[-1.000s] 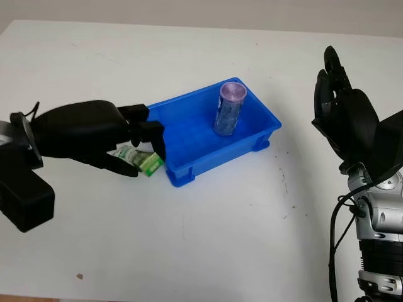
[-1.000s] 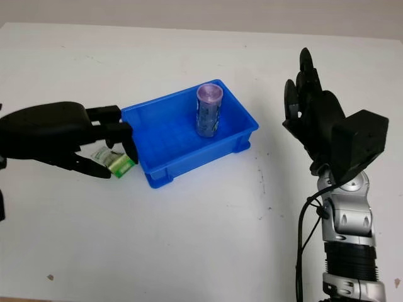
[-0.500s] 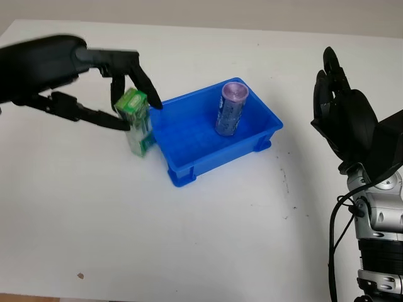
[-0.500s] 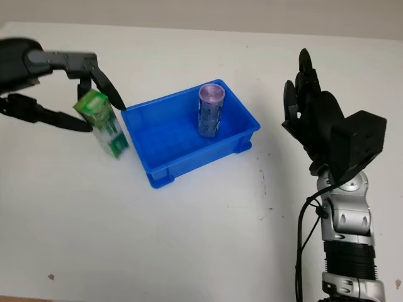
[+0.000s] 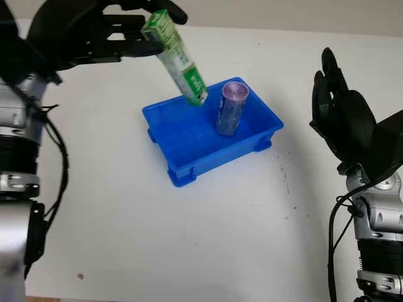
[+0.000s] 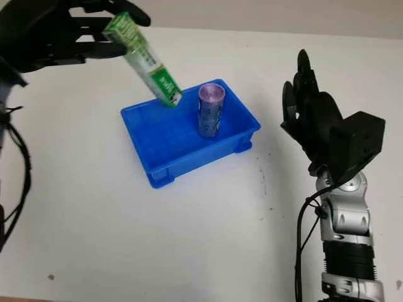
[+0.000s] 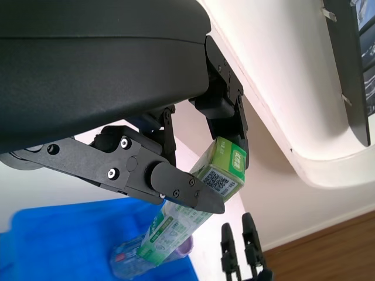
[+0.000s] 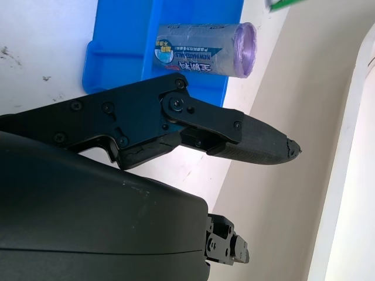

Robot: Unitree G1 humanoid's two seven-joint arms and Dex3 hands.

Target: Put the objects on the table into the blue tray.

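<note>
Lifted off the table, the green carton [image 5: 179,58], pinched by the left hand [image 5: 94,31], tilts above the blue tray [image 5: 189,148] holding 1 upright purple roll [image 5: 229,115]; the right hand [image 5: 343,123] is open, well right of the tray.

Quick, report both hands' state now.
Left hand: shut on the green box, held tilted above the blue tray.
Right hand: open, raised to the right of the tray, holding nothing.

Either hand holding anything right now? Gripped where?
The left hand holds the green carton by its upper end, tilted over the blue tray. The right hand, raised at the table's right, is open.
</note>
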